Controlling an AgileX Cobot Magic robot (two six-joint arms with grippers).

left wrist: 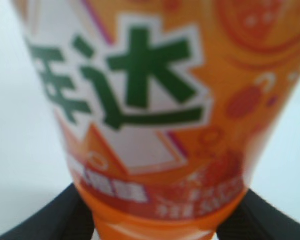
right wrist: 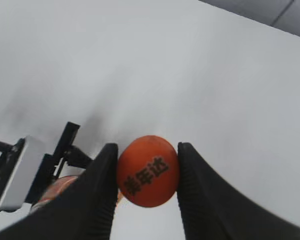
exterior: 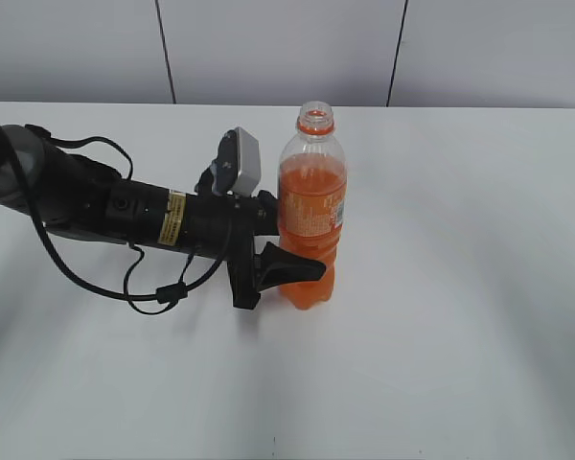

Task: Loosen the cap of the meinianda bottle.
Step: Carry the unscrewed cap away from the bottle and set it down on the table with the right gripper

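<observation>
The meinianda bottle [exterior: 311, 211] stands upright on the white table, part full of orange drink, and its mouth [exterior: 315, 117] is open above the orange neck ring. My left gripper [exterior: 297, 259] is shut on its waisted lower body. In the left wrist view the orange label [left wrist: 155, 100] fills the frame, with black fingers [left wrist: 50, 220] on either side. In the right wrist view the round orange cap [right wrist: 148, 171], printed with dark characters, is off the bottle and pinched in my right gripper [right wrist: 148, 175], high above the table. The exterior view does not show the right arm.
The white table [exterior: 460, 335] runs to a grey panelled wall [exterior: 278, 48] at the back. The left arm's black body and loose cables [exterior: 125, 216] lie low across the table's left half. Left of the cap, the left wrist camera housing [right wrist: 17, 175] shows.
</observation>
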